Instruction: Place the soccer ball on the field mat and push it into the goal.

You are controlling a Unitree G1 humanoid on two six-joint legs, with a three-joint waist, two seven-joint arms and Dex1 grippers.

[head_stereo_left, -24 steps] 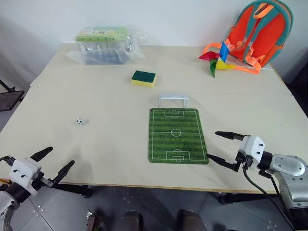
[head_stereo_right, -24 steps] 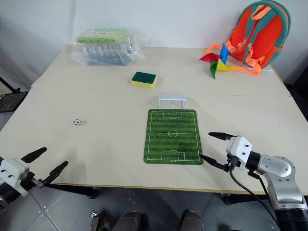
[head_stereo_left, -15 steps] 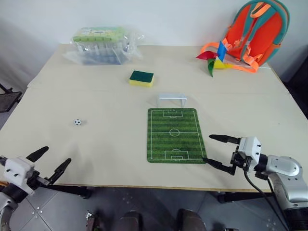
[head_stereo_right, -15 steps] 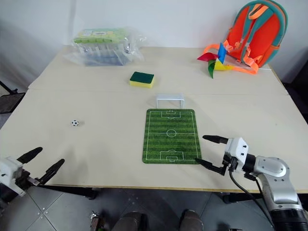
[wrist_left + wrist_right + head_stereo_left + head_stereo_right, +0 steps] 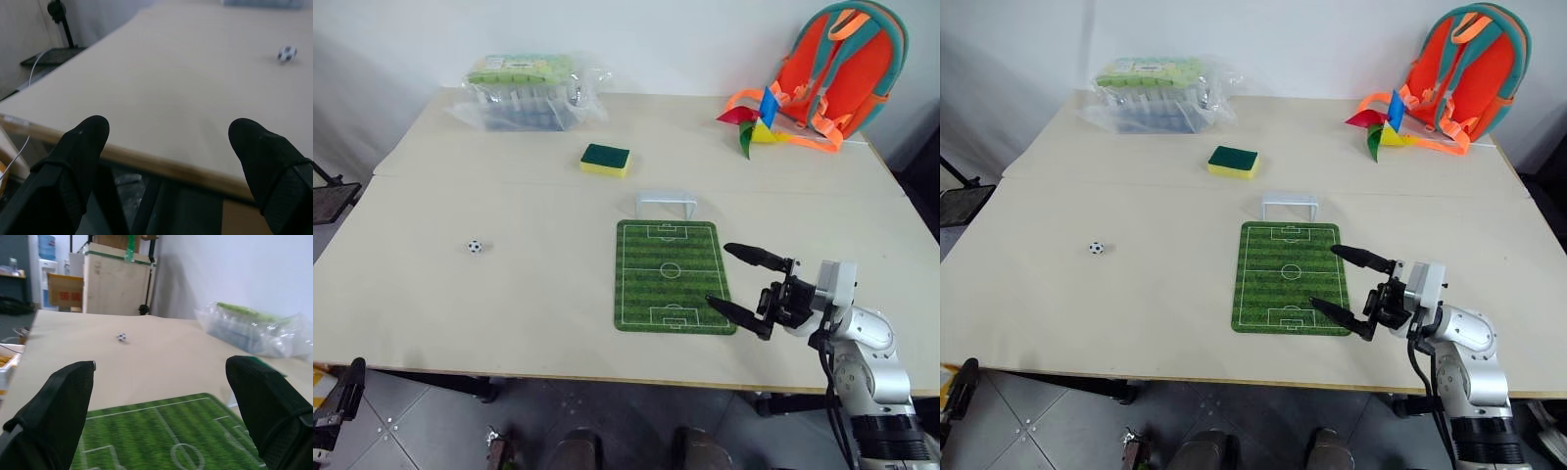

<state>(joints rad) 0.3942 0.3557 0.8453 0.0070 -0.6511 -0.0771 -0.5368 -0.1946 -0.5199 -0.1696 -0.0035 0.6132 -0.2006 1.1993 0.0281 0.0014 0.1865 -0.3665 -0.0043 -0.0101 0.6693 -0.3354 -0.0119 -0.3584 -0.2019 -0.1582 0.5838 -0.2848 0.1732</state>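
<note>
We list a pale beige worktop (image 5: 509, 313) carrying these items. A tiny white soccer ball with black patches (image 5: 475, 246) sits on the bare surface at the left, well apart from the mat. A flat rectangular green striped field mat with white pitch lines (image 5: 670, 274) lies right of centre. A small low silvery-white goal frame (image 5: 667, 204) stands just beyond the mat's far edge. A green-topped yellow sponge (image 5: 606, 159) rests farther back. A clear plastic bag of green-labelled packs (image 5: 527, 90) occupies the far left corner. An orange and teal backpack (image 5: 835, 65) leans at the far right, with a multicoloured pinwheel (image 5: 752, 119) beside it.

Our right hand (image 5: 734, 282) hovers at the mat's near right corner, its two black fingers spread wide and holding nothing. Our left hand (image 5: 171, 147) sits at the near left edge of the worktop, its black fingers (image 5: 80, 147) spread wide and empty, with the ball ahead of it.
</note>
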